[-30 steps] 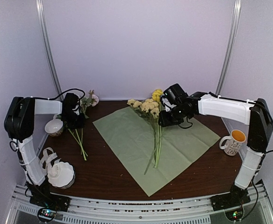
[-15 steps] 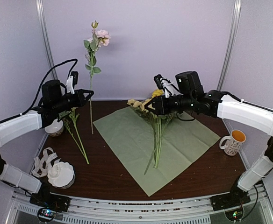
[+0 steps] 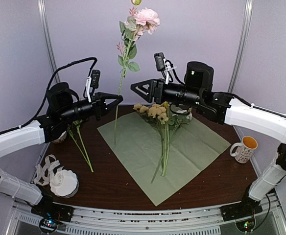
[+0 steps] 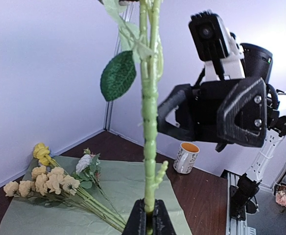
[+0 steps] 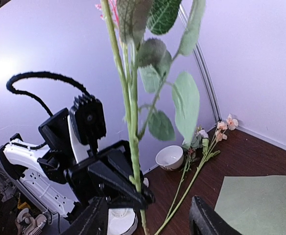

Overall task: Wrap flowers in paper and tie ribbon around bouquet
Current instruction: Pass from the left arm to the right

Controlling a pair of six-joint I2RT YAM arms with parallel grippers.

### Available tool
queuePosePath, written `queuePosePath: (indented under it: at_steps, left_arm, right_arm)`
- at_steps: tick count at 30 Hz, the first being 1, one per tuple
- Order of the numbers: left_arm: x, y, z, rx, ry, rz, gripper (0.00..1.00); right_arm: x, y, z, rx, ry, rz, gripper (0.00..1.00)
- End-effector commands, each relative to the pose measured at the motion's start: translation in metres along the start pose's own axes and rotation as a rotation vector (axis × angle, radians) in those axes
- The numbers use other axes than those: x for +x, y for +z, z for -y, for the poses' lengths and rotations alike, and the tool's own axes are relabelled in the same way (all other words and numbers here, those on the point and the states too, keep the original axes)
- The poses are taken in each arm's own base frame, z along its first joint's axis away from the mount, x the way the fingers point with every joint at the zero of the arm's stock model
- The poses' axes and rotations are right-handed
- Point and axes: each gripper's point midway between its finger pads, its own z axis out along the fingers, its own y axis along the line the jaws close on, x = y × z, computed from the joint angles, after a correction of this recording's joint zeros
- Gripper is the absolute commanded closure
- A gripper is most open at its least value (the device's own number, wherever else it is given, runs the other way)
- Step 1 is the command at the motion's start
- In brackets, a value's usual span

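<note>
My left gripper [image 3: 118, 99] is shut on the lower stem of a pink rose [image 3: 125, 73], which it holds upright high above the table. In the left wrist view the stem [image 4: 149, 122] rises straight out of the closed jaws [image 4: 150, 218]. My right gripper [image 3: 134, 88] stands open just right of the stem, facing the left one, with nothing between its fingers [image 5: 91, 218]. Sage green paper [image 3: 192, 147] lies flat with yellow flowers [image 3: 155, 111] on it. More flowers [image 3: 82, 147] lie at the left. The ribbon [image 3: 46, 169] is heaped front left. The yellow flowers form a bouquet.
A white scalloped bowl [image 3: 64, 182] sits beside the ribbon. A small white bowl [image 5: 171, 156] stands at the back left, behind the left arm. A patterned mug [image 3: 244, 148] stands at the right edge. Metal frame posts rise at both back corners.
The left arm has lifted the pink rose off the table, higher and toward the middle. The right gripper has left the yellow flowers, risen toward the stem and opened wider.
</note>
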Motion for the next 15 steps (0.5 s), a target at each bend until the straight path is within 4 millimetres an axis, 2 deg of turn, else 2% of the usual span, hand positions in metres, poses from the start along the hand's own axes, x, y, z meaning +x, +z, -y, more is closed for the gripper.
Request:
queuePosePath:
  at_steps: [1,6,7,10,12,13,15]
  left_arm:
    - [-0.018,0.012,0.023,0.088,0.058,0.048,1.0]
    - [-0.012,0.021,0.034,0.135,0.057,0.028,1.0]
    - [-0.011,0.021,0.036,0.141,0.058,0.026,1.0]
    - [-0.003,0.022,0.035,0.139,0.049,0.004,1.0]
    - [0.002,0.024,0.034,0.14,0.041,-0.016,1.0]
    - [0.004,0.025,0.035,0.147,0.037,-0.022,1.0]
    - [0.007,0.026,0.035,0.153,0.032,-0.029,1.0]
  right_arm:
    - [-0.025,0.017,-0.012,-0.029,0.001,0.094,0.41]
    - [-0.022,0.027,-0.004,0.015,0.021,0.078,0.45]
    - [-0.022,0.027,-0.002,0.026,0.023,0.083,0.51]
    - [-0.026,0.024,-0.004,0.025,0.021,0.098,0.79]
    - [-0.027,0.023,-0.003,0.028,0.022,0.104,0.94]
    - [-0.027,0.022,-0.002,0.032,0.022,0.106,1.0]
    - [-0.026,0.02,0.002,0.053,0.029,0.102,1.0]
